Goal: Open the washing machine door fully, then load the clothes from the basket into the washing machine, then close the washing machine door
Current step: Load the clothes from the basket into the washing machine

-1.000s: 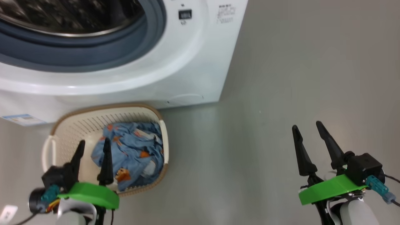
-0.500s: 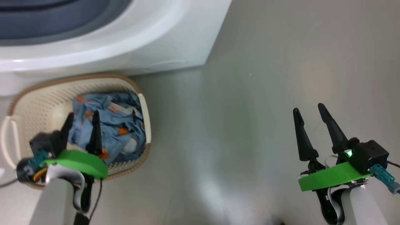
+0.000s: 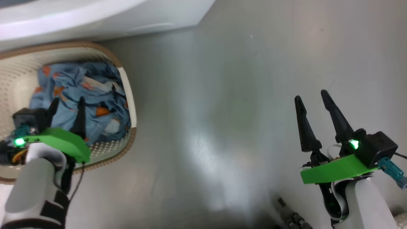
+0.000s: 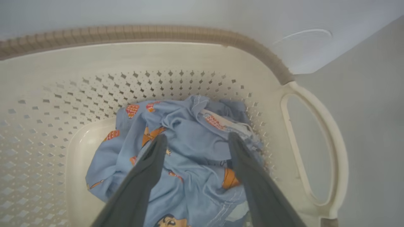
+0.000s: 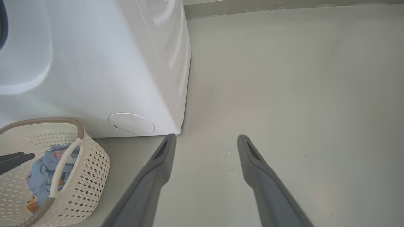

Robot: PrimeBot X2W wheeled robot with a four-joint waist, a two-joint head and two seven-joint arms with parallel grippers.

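The light blue clothes (image 3: 95, 92) with orange figures lie heaped in the cream basket (image 3: 128, 95), which stands on the floor against the white washing machine (image 3: 95, 16). My left gripper (image 3: 67, 101) is open and reaches into the basket, its tips just over the clothes (image 4: 189, 126) with fabric showing between the fingers (image 4: 148, 170). Far to the right, my right gripper (image 3: 312, 97) is open above bare floor and holds nothing. The right wrist view shows the machine's side (image 5: 94, 63), the basket (image 5: 91, 164) and the clothes (image 5: 41, 176). The washing machine door is mostly out of view.
Grey floor (image 3: 222, 95) stretches between the basket and my right arm. The machine's small round flap (image 5: 131, 124) sits low beside the basket's brown rim (image 4: 252, 41). A side handle (image 4: 315, 151) is on the basket's right end.
The head camera has tilted down, so the machine and basket slid up and left in the picture. My left gripper has moved further over the clothes inside the basket. Both grippers stay open.
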